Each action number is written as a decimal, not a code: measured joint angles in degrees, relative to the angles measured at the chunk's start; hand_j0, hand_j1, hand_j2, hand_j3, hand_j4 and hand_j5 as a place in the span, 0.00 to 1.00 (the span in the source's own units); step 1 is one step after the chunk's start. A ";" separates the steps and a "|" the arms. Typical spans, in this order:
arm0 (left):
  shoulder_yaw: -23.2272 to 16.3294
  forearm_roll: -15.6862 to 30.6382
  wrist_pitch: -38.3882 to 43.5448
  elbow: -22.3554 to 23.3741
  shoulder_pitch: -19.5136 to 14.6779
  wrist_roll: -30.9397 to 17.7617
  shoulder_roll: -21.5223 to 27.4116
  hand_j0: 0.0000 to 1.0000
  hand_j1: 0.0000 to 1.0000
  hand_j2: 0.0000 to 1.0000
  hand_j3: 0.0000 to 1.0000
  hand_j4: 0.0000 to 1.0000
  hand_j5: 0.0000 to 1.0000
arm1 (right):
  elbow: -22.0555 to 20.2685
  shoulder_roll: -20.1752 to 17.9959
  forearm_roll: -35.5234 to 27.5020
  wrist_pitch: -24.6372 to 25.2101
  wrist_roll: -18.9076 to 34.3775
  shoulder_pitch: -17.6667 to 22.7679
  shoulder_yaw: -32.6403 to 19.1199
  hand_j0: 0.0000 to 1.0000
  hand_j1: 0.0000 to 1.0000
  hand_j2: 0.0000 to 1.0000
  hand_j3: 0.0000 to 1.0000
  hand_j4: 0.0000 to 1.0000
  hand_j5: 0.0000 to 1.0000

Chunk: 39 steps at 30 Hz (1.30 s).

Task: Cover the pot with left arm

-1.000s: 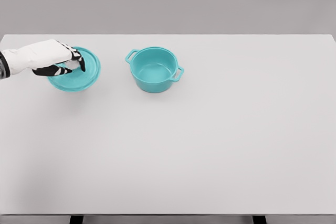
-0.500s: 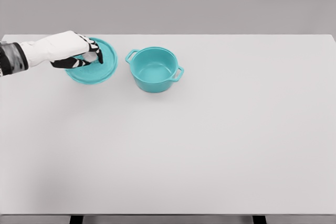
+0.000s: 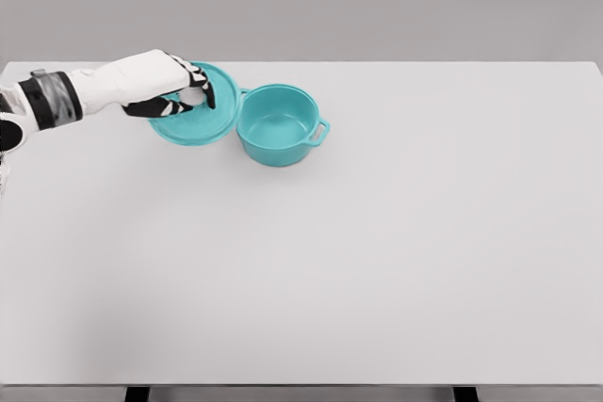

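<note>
The left robot hand (image 3: 174, 87) comes in from the left over the far part of the white worktop (image 3: 377, 251). Its fingers are closed around the knob of the teal lid (image 3: 203, 120), which it holds tilted. The lid's right edge overlaps the left handle of the open teal pot (image 3: 279, 125), which stands just to the right.

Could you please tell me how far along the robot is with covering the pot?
Done: the left hand has gripped the teal lid by its knob. In hand: the lid, tilted, overlaps the pot's left handle. Left: centring it over the open teal pot, lowering and letting go.
</note>
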 measured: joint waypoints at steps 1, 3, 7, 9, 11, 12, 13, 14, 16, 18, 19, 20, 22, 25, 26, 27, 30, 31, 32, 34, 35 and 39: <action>0.00 -0.09 0.01 0.04 0.00 0.00 -0.42 0.52 0.52 0.52 0.52 0.52 0.52 | 0.00 0.00 0.00 0.00 0.00 0.00 0.00 1.00 1.00 1.00 1.00 1.00 1.00; 0.00 -0.47 0.01 0.21 -0.53 0.00 -1.35 0.52 0.52 0.52 0.52 0.52 0.52 | 0.00 0.00 0.00 0.00 0.00 0.00 0.00 1.00 1.00 1.00 1.00 1.00 1.00; -0.14 -1.23 0.03 2.05 -2.02 0.01 -3.48 0.52 0.52 0.52 0.52 0.52 0.52 | -0.01 0.00 0.00 0.00 0.00 0.00 0.00 1.00 1.00 1.00 1.00 1.00 1.00; -0.16 -2.26 0.03 3.57 -2.81 0.01 -4.77 0.52 0.52 0.52 0.52 0.52 0.52 | 0.00 0.00 0.00 0.00 0.00 0.00 0.00 1.00 1.00 1.00 1.00 1.00 1.00; -0.22 -2.98 0.01 4.97 -2.99 0.00 -6.00 0.52 0.52 0.52 0.52 0.52 0.52 | -0.01 0.00 0.00 0.00 0.00 0.00 0.00 1.00 1.00 1.00 1.00 1.00 1.00; -0.24 -3.29 0.00 5.56 -2.99 0.00 -6.53 0.52 0.52 0.52 0.52 0.52 0.52 | 0.00 0.00 0.00 0.00 0.00 -0.09 0.00 1.00 1.00 1.00 1.00 1.00 1.00; -0.23 -3.72 0.01 6.17 -3.60 0.00 -7.16 0.52 0.52 0.52 0.52 0.52 0.52 | 0.00 0.00 0.00 0.00 0.00 0.00 0.00 1.00 1.00 1.00 1.00 1.00 1.00; -0.23 -4.11 0.01 6.80 -3.60 0.00 -7.82 0.52 0.52 0.52 0.52 0.52 0.52 | 0.00 0.00 0.00 0.00 0.00 -0.09 0.00 1.00 1.00 1.00 1.00 1.00 1.00; -0.26 -4.81 0.00 7.90 -4.22 0.00 -9.13 0.52 0.52 0.52 0.52 0.52 0.52 | 0.00 0.00 0.00 0.00 0.00 0.00 0.00 1.00 1.00 1.00 1.00 1.00 1.00; -0.26 -5.46 0.02 9.11 -5.10 0.00 -10.58 0.52 0.52 0.52 0.52 0.52 0.52 | -0.02 0.00 0.00 0.00 0.00 0.00 0.00 1.00 1.00 1.00 1.00 1.00 1.00; -0.27 -5.74 0.01 9.73 -5.27 0.00 -11.23 0.52 0.52 0.52 0.52 0.52 0.52 | -0.02 0.00 0.00 0.00 0.00 0.00 0.00 1.00 1.00 1.00 1.00 1.00 1.00; -0.26 -6.11 0.01 10.33 -5.54 0.00 -11.96 0.52 0.52 0.52 0.52 0.52 0.52 | -0.01 0.00 0.00 0.00 0.00 0.00 0.00 1.00 1.00 1.00 1.00 1.00 1.00; -0.27 -6.74 0.02 11.81 -6.33 0.00 -13.32 0.52 0.52 0.52 0.52 0.52 0.52 | 0.00 0.00 0.00 0.00 0.00 0.00 0.00 1.00 1.00 1.00 1.00 1.00 1.00; -0.30 -7.94 0.02 14.85 -7.56 0.00 -15.69 0.52 0.52 0.52 0.52 0.52 0.52 | 0.00 0.00 0.00 0.00 0.00 -0.09 0.00 1.00 1.00 1.00 1.00 1.00 1.00; -0.31 -8.41 0.00 15.79 -7.73 0.00 -16.49 0.52 0.52 0.52 0.52 0.52 0.52 | 0.01 0.00 0.00 0.00 0.00 0.00 0.00 1.00 1.00 1.00 1.00 1.00 1.00; -0.31 -8.74 0.00 16.65 -7.91 0.00 -17.25 0.52 0.52 0.52 0.52 0.52 0.52 | 0.00 0.00 0.00 0.00 0.00 0.00 0.00 1.00 1.00 1.00 1.00 1.00 1.00; -0.40 -9.34 -0.03 18.30 -7.91 -0.01 -18.91 0.53 0.53 0.53 0.53 0.53 0.53 | 0.00 0.00 0.00 0.00 0.00 0.00 0.00 1.00 1.00 1.00 1.00 1.00 1.00; -0.45 -9.43 -0.03 18.58 -7.91 -0.01 -19.28 0.53 0.53 0.53 0.53 0.53 0.53 | -0.01 0.00 0.00 0.00 0.00 0.00 0.00 1.00 1.00 1.00 1.00 1.00 1.00; -0.49 -9.49 -0.02 18.78 -7.91 -0.01 -19.55 0.53 0.53 0.53 0.53 0.53 0.53 | -0.02 0.00 0.00 0.00 0.00 0.00 0.00 1.00 1.00 1.00 1.00 1.00 1.00; -0.56 -9.56 -0.02 19.02 -7.91 0.00 -19.87 0.53 0.53 0.53 0.53 0.53 0.53 | 0.00 0.00 0.00 0.00 0.00 0.00 0.00 1.00 1.00 1.00 1.00 1.00 1.00; -0.59 -9.59 -0.02 19.07 -7.91 0.00 -19.97 0.53 0.53 0.53 0.53 0.53 0.53 | -0.01 0.00 0.00 0.00 0.00 0.00 0.00 1.00 1.00 1.00 1.00 1.00 1.00; -0.64 -9.64 -0.01 19.14 -7.91 0.00 -20.17 0.54 0.54 0.54 0.54 0.54 0.54 | -0.02 0.00 0.00 0.00 0.00 0.00 0.00 1.00 1.00 1.00 1.00 1.00 1.00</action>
